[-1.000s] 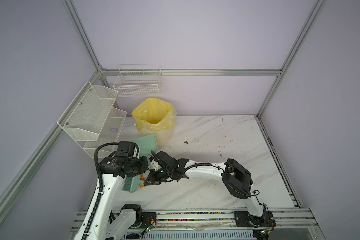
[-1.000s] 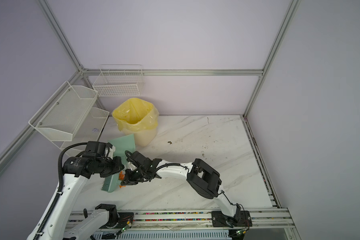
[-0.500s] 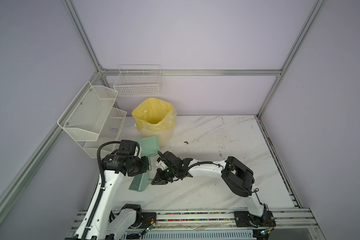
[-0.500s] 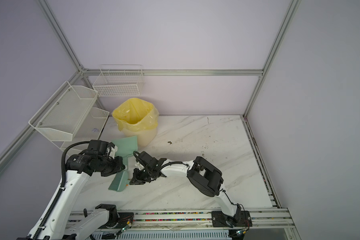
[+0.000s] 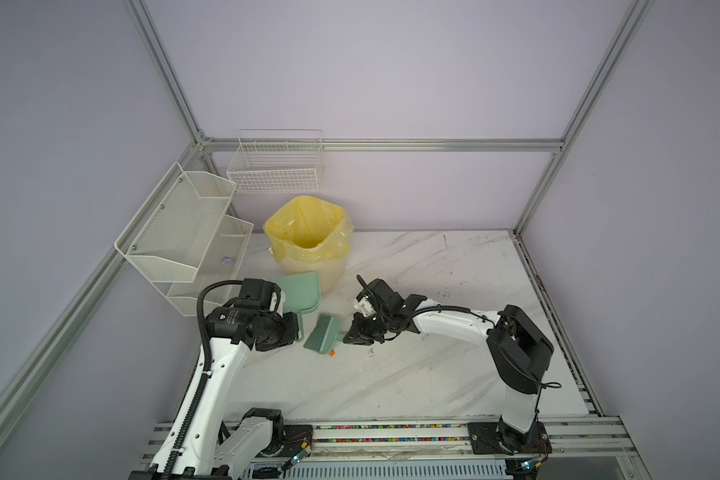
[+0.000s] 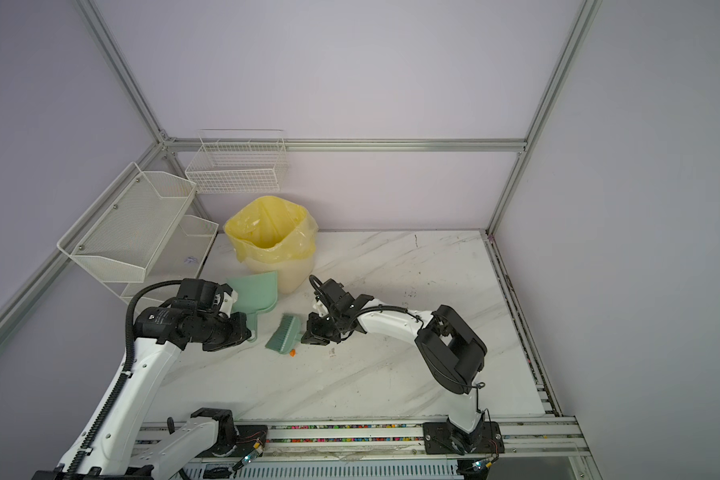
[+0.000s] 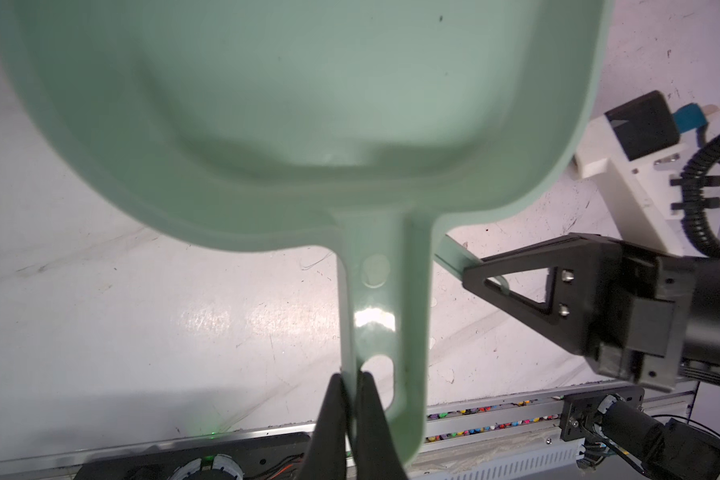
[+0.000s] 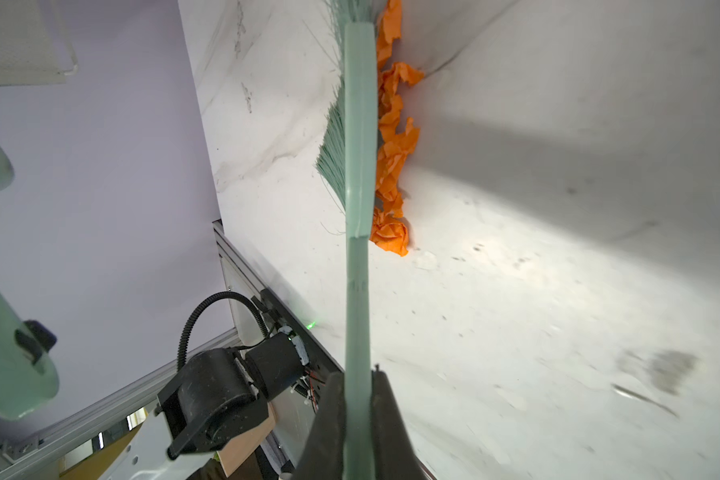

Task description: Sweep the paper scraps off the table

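Both grips are tight: left jaws clamp a mint-green plastic dustpan (image 7: pixel 267 104), right jaws a mint-green bristle brush (image 8: pixel 359 166) beside crumpled orange paper scraps (image 8: pixel 391 145).

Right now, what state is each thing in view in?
paper scraps, orange, bunched on the table.
brush, bristles on the table, scraps alongside.
dustpan, held apart from the brush, no scraps seen inside.
left gripper, jaws shut on dustpan handle.
right gripper, jaws shut on brush handle.
bin, upright, open, yellow-lined.
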Robot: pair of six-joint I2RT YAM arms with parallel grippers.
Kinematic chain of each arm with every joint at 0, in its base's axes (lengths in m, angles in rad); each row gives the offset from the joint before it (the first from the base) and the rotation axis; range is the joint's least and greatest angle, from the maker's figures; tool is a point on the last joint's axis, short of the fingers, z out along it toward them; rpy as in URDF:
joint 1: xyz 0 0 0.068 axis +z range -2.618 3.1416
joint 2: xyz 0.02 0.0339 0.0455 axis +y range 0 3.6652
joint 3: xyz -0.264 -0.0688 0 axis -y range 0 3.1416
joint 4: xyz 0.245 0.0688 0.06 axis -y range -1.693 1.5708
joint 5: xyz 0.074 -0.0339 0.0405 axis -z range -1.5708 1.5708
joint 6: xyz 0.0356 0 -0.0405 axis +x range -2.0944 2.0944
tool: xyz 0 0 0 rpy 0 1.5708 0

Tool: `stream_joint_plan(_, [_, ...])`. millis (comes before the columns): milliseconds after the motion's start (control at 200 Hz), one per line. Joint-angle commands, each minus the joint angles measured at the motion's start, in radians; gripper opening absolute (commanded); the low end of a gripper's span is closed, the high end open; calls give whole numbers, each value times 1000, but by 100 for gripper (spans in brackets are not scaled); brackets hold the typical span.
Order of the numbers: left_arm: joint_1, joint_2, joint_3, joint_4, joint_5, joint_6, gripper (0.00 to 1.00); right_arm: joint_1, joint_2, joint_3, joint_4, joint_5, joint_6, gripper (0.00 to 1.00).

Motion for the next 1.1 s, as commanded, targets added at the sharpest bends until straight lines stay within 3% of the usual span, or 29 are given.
stream_joint_plan(0, [2, -2, -3, 35, 22, 35, 0, -56, -85, -77, -191, 79, -59, 0])
stream_joint_plan(145, [-3, -9, -27, 60, 52, 24, 0, -151, -223, -152, -270, 89, -98, 0])
stream_joint_plan(285, [-50, -18, -63, 83, 37, -11, 0, -195, -311, -127, -312, 68, -115, 0])
stream_joint_plan(515, [-278, -29, -130, 130, -59, -152, 0, -238, -372, 25, -358, 58, -127, 0])
stream_joint_plan(660, [-408, -31, -178, 149, -101, -230, 0, -322, -354, 112, -461, 91, -238, 0])
stream_joint_plan(880, [-628, -12, -268, 201, -120, -355, 0, -393, -227, 389, -723, 377, -467, 0])
stream_joint_plan(1095, [-804, 26, -303, 245, -113, -461, 0, -393, -93, 553, -876, 528, -588, 0])
